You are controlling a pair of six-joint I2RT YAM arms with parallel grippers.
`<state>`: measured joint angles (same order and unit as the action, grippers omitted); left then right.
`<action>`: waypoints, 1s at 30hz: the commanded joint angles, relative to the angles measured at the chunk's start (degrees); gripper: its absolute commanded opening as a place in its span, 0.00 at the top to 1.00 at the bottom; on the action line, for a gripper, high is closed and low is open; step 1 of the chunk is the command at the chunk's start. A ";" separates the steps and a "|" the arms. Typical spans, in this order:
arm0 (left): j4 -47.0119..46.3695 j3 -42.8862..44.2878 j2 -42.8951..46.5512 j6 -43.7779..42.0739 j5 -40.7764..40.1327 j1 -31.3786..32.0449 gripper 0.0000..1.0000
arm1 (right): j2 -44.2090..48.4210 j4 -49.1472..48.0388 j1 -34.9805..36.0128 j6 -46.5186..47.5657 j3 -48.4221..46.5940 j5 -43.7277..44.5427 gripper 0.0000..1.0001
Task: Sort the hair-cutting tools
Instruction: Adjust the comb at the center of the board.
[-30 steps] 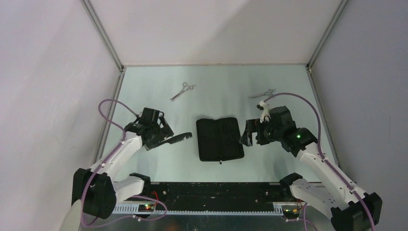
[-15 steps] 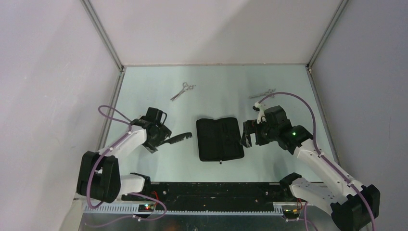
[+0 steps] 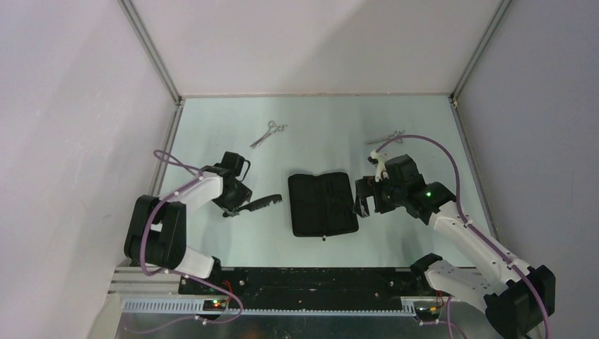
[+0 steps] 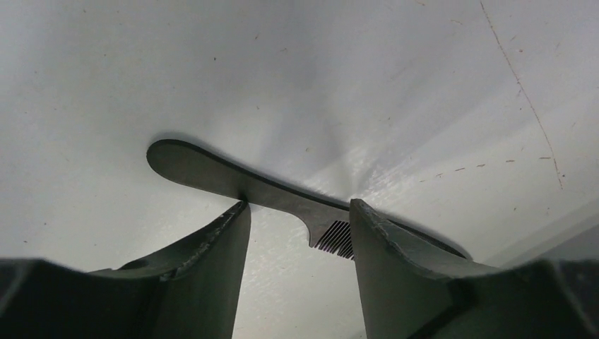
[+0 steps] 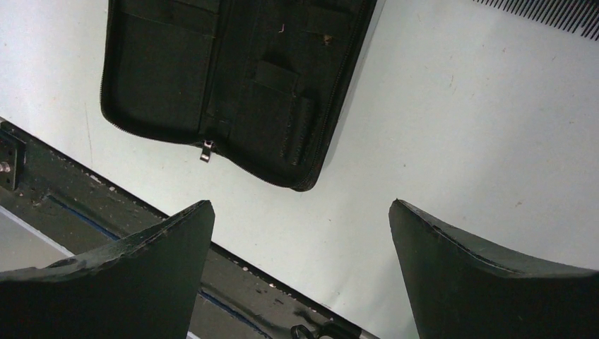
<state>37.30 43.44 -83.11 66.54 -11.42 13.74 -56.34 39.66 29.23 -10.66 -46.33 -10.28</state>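
Observation:
The black handled comb (image 3: pixel 265 203) lies left of the case, and its handle (image 4: pixel 212 173) runs across the left wrist view. My left gripper (image 3: pixel 234 203) is down over the comb's handle end. Its jaws (image 4: pixel 298 208) stand apart astride the neck where the teeth begin, closed on nothing. One silver scissors (image 3: pixel 268 133) lies at the back left and another (image 3: pixel 387 136) at the back right. My right gripper (image 3: pixel 362 199) hovers open just right of the case, empty (image 5: pixel 301 205). The edge of the flat comb (image 5: pixel 544 10) shows only in the right wrist view.
The black zip case (image 3: pixel 321 203) lies open in the middle of the table, its pockets showing (image 5: pixel 233 78). A black rail (image 3: pixel 304 279) runs along the near edge. Metal posts and walls close in the left, right and back sides.
My left gripper has turned and dropped onto the comb's handle end, its jaws narrowing, and the left arm has folded in. My right gripper has edged slightly toward the case.

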 commanded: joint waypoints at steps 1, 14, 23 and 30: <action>0.60 1.70 -4.38 -0.35 -2.09 -0.55 0.43 | -0.25 0.63 0.72 1.21 -2.36 1.92 0.01; 1.59 9.94 -9.97 -17.58 -0.76 -0.25 0.87 | -0.83 0.38 3.32 1.01 -2.45 3.41 0.01; -3.14 9.91 -7.15 -26.78 2.31 4.60 0.97 | -1.09 0.68 4.91 0.35 -2.39 3.82 0.01; -0.67 13.26 -3.08 -28.96 -0.23 7.16 0.82 | -0.74 1.25 6.28 -0.56 -2.44 4.52 0.01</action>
<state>36.18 53.32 -91.11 40.10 -9.93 20.21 -57.54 40.56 34.57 -10.50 -46.33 -7.22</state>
